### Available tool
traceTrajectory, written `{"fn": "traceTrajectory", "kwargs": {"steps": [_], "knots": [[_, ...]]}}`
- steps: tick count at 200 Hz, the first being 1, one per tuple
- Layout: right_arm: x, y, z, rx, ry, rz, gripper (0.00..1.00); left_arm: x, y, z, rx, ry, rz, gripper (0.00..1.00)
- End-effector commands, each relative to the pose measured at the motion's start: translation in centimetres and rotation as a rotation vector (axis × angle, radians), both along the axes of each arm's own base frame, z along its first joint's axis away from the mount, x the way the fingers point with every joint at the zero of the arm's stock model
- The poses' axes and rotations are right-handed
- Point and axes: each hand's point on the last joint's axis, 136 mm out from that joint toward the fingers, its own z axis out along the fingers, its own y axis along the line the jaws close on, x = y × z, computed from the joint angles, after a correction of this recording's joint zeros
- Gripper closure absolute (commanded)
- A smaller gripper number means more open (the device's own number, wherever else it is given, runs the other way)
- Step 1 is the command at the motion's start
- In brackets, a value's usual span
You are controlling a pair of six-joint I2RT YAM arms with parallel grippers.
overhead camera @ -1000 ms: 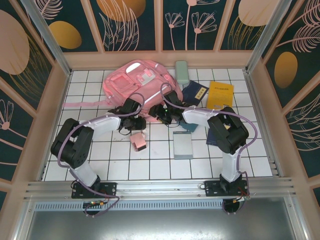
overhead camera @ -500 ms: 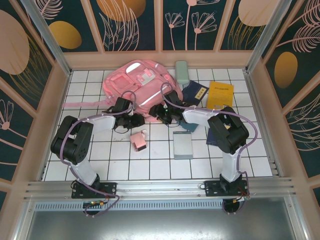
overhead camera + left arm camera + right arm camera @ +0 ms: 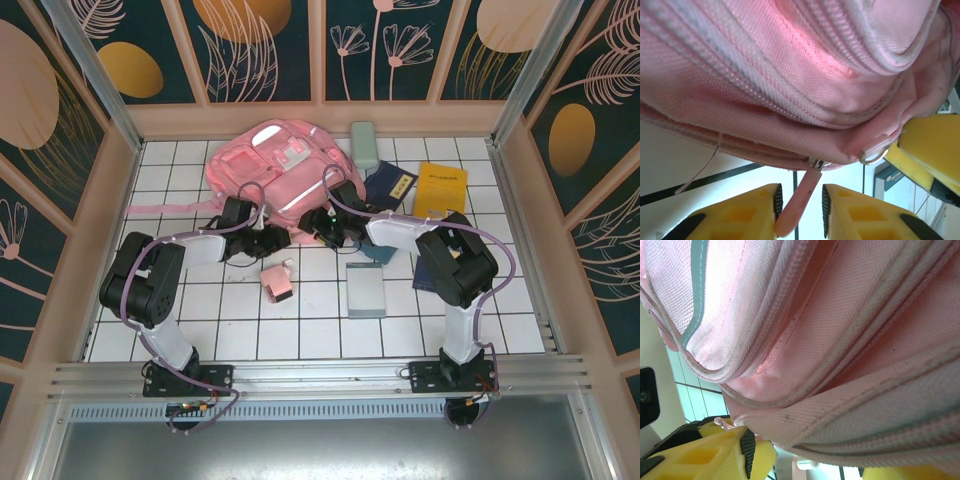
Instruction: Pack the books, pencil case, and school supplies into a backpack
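Note:
The pink backpack (image 3: 280,165) lies at the back of the tiled table. At its near edge, my left gripper (image 3: 272,238) is open. In the left wrist view the pink zipper pull (image 3: 796,205) hangs between the yellow fingers of the left gripper (image 3: 801,187), leaning on the left pad with a gap to the right one. My right gripper (image 3: 318,226) is open at the backpack's edge beside it, and one of its fingers (image 3: 932,145) appears in the left wrist view. The yellow book (image 3: 441,188) and a navy book (image 3: 390,185) lie at the right.
A mint-green case (image 3: 363,145) lies behind the navy book. A small pink box (image 3: 277,281) and a flat grey-blue box (image 3: 366,288) sit on the tiles in front of the grippers. Long pink straps (image 3: 165,207) trail left. Walls enclose the table.
My left gripper slid left along the backpack's near edge and its jaws narrowed around the zipper pull. The right arm has not moved.

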Motion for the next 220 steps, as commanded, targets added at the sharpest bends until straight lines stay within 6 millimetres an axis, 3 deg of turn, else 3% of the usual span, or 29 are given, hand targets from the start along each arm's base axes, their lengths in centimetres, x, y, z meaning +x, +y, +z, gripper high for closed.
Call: {"fn": "traceTrajectory", "kwargs": {"steps": [1,41,59,76,128,138,170,200,213,220], "knots": [[1.4,-0.6,1.3,0.017,-0.044,-0.031,0.43,0.3,0.0,1.0,-0.042,-0.025,0.005,0.74],[1.4,-0.7,1.4,0.015,-0.044,-0.033,0.43,0.7,-0.3,0.9,-0.045,-0.023,-0.001,0.75],[1.4,-0.9,1.4,0.012,-0.045,-0.038,0.43,0.8,-0.5,0.9,-0.051,-0.021,-0.008,0.81],[1.4,-1.0,1.4,0.011,-0.044,-0.043,0.43,0.9,-0.4,0.9,-0.043,-0.022,-0.006,1.0],[1.9,-0.9,1.5,0.043,-0.01,-0.064,0.45,0.3,0.3,0.8,0.026,-0.03,-0.02,1.0],[1.9,-1.1,1.2,0.042,0.001,-0.075,0.5,0.3,0.1,2.0,0.037,-0.065,-0.03,1.0],[2.1,-1.6,0.8,0.022,-0.003,-0.101,0.63,-0.2,-2.3,3.0,0.07,-0.099,-0.105,1.0],[1.9,-1.6,0.2,0.022,0.012,-0.107,0.64,-0.3,-4.9,4.5,0.032,-0.128,-0.153,1.0],[1.9,-1.6,0.0,0.022,0.015,-0.111,0.64,-0.7,-5.2,4.1,0.042,-0.119,-0.166,1.0],[1.8,-1.5,0.0,0.022,0.015,-0.11,0.64,0.0,-5.7,5.2,0.034,-0.148,-0.171,1.0]]}}
